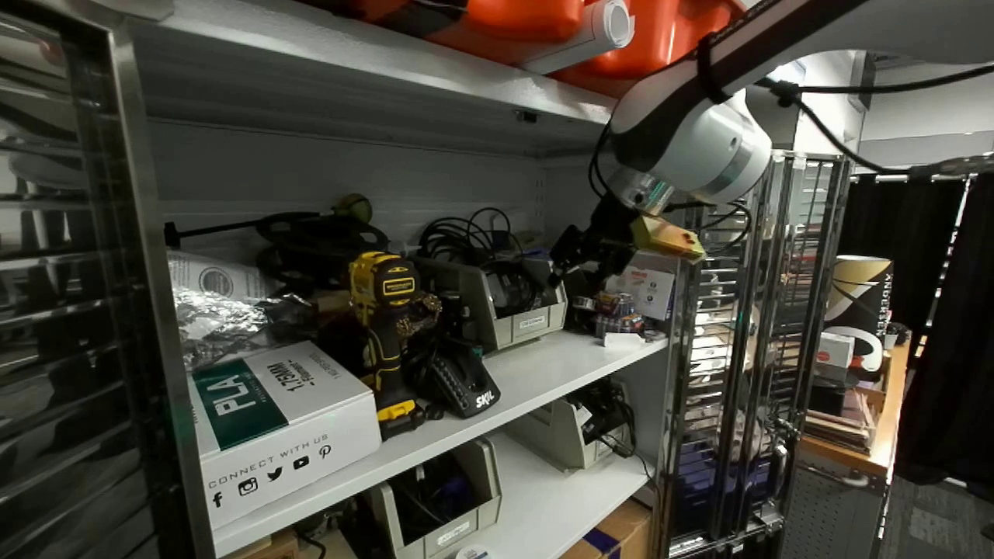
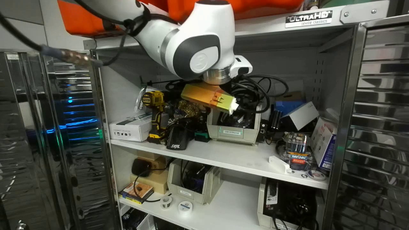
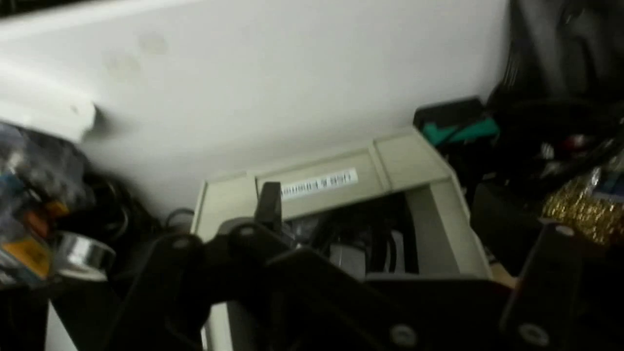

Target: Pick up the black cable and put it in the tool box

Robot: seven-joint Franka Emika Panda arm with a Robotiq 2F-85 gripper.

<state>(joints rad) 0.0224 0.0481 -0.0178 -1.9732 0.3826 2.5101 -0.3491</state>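
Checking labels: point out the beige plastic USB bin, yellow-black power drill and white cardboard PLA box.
Beige plastic USB bin (image 3: 336,163): in the wrist view, front wall.
Yellow-black power drill (image 1: 384,345): in an exterior view, handle.
White PLA box (image 1: 293,404): in an exterior view, top face.

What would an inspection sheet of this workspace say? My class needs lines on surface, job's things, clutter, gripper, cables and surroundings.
Surface: white shelf, faint spots in the wrist view.
Job's things: black cables loop above the rim of the USB & Ethernet bin; which container counts as the tool box, cannot tell.
Clutter: yellow-black drill, SKIL device, PLA box, RAYOVAC pack.
Gripper: open; the bin shows behind its parted jaws in the wrist view; no cable seen held.
Cables: a thick cable hangs beside the arm; dark cables lie in a lower bin.
Surroundings: louvred metal doors, orange containers above; no person seen.
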